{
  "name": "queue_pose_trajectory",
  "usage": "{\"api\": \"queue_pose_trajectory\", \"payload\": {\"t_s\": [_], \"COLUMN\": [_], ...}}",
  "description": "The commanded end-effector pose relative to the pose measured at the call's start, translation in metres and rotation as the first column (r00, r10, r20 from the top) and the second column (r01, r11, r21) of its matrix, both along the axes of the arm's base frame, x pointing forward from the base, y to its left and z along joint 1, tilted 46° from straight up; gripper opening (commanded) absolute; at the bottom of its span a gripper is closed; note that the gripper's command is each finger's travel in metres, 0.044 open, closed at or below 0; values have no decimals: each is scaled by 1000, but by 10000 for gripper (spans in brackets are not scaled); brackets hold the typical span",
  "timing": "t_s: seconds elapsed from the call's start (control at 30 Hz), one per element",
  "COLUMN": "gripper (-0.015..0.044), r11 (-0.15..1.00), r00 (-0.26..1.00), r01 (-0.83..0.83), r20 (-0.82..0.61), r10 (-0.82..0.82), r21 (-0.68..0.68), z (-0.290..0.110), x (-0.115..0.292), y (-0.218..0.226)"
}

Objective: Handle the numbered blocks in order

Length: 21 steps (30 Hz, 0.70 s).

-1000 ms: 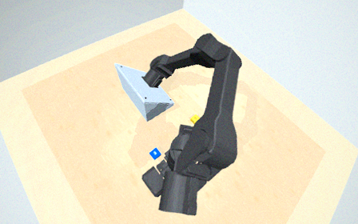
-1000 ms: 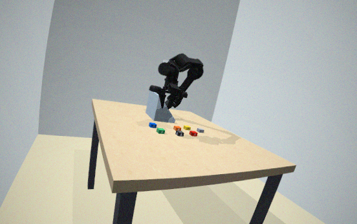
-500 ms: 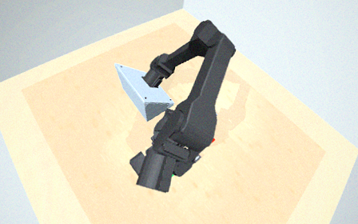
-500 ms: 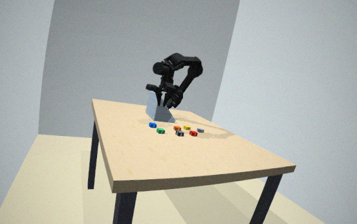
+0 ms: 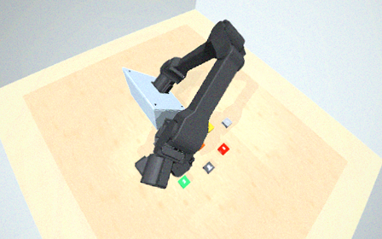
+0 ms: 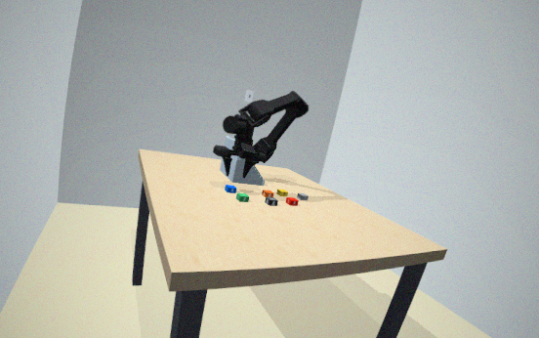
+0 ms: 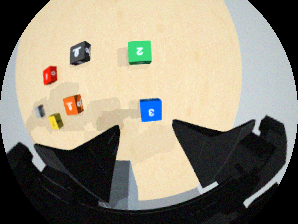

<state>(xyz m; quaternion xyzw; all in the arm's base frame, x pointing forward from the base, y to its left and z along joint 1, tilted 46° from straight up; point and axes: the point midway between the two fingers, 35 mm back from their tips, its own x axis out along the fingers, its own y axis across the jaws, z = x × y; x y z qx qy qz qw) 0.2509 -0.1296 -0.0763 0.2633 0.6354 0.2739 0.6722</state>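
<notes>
Arm (image 6: pixel 280 117) folded at the elbow; gripper (image 6: pixel 239 168) raised, open, empty, pointing downward.

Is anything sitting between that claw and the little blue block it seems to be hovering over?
Nothing visible does. The gripper hangs open above the table, and the blue block lies just ahead of its fingers with only bare wood between. The green block sits farther off.
</notes>
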Motion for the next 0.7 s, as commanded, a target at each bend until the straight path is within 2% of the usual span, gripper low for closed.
{"api": "queue_pose_trajectory", "payload": {"t_s": [0.0,0.67], "gripper": [400,400], "r11": [1000,1000], "r00": [1000,1000], "r01": [15,15], "r20": [3,3], "r10": [-15,-15], "r21": [1,2], "z": [-9,-30], "x": [-1,1], "y": [9,29]}}
